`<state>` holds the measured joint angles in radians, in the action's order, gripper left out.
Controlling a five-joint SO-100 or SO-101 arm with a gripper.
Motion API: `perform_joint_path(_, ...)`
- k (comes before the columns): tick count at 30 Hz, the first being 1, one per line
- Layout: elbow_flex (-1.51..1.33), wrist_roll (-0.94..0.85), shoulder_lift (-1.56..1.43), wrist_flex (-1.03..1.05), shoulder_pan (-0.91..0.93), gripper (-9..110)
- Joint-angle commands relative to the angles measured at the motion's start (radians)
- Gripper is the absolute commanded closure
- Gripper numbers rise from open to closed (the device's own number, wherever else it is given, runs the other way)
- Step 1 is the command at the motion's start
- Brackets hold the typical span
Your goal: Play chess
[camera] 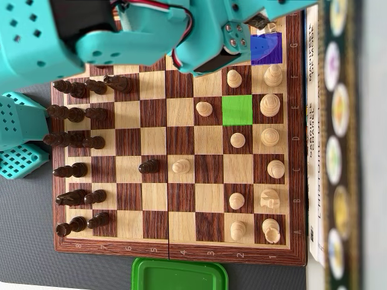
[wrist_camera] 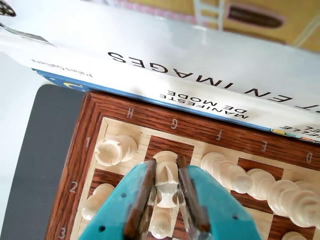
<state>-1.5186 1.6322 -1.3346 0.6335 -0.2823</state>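
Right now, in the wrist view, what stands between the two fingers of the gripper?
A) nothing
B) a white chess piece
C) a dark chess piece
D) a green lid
B: a white chess piece stands between the fingers of the gripper, below the letter G on the board's border. The fingers are closed on it.

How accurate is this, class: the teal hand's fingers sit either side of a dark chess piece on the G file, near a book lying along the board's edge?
One detail is wrong: the piece is light, not dark. The wrist view shows the hand with its fingers either side of a light piece on the G file, the book lying along the board's edge.
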Motion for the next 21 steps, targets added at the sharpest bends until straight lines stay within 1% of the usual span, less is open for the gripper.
perform_joint_path(1, 0.040, -0.006, -0.074, 0.003, 0.011, 100)
perform_joint_path(14, -0.114, 0.000, -0.245, 0.009, 0.014, 100)
perform_joint_path(21, -0.193, -0.005, -0.311, 0.009, 0.046, 100)
